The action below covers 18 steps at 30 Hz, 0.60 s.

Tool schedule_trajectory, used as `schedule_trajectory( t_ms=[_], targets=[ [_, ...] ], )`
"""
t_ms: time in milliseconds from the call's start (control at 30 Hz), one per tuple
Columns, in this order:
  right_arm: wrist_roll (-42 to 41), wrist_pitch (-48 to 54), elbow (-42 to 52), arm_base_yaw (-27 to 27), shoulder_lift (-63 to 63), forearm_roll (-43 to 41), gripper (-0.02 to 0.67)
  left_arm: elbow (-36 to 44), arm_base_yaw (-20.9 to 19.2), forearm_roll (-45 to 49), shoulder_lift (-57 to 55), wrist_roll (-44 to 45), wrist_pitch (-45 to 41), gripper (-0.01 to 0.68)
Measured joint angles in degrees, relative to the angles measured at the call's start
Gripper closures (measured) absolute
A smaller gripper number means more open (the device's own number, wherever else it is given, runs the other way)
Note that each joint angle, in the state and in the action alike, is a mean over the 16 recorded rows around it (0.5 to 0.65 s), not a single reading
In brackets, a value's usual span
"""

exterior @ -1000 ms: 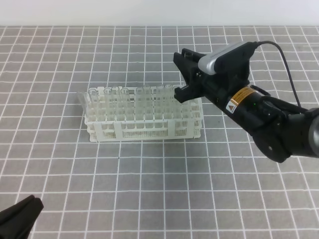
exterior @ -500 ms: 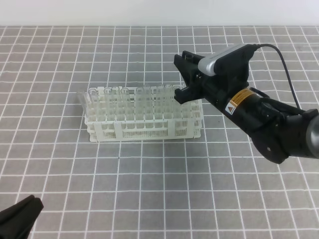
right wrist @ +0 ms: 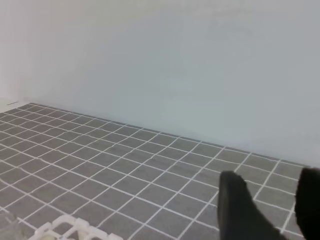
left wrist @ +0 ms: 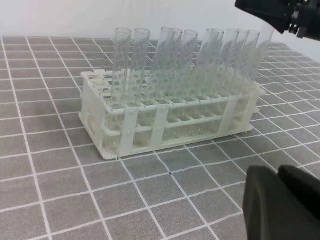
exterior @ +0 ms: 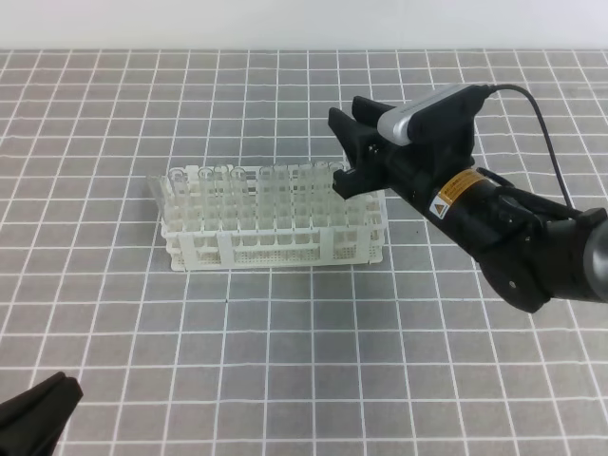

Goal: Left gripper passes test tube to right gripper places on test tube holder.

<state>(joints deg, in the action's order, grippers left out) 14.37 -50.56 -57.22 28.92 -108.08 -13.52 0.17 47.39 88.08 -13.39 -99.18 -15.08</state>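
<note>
Over the rack's right end: right gripper [exterior: 348,150], jaws apart, nothing between.
Test tube holder [exterior: 275,249]: clear tubes [left wrist: 165,67] standing, hard to tell apart.
Bottom-left corner: left gripper [exterior: 36,416], cut off, closed.

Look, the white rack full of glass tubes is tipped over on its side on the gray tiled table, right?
No. In the left wrist view the white rack stands upright on the gray tiled table, with its glass tubes standing up in it.

White test tube holder [left wrist: 165,122] on grey tiles holds upright clear tubes; black hand [left wrist: 282,202] at bottom right
</note>
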Motion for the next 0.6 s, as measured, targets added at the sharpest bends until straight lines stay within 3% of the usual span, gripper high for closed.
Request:
schedule_trajectory(
  t_ms=[333, 600],
  targets=[
    [0.0, 3.14, 0.7, 0.0, 3.29, -0.35, 0.403, 0.14, -0.03, 0.05, -0.07, 0.05, -0.13, 0.656],
    [0.12, 12.7, 3.52, 0.0, 14.01, -1.88, 0.48, 0.12, -0.04, 0.04, -0.08, 0.04, -0.1, 0.656]
  ],
)
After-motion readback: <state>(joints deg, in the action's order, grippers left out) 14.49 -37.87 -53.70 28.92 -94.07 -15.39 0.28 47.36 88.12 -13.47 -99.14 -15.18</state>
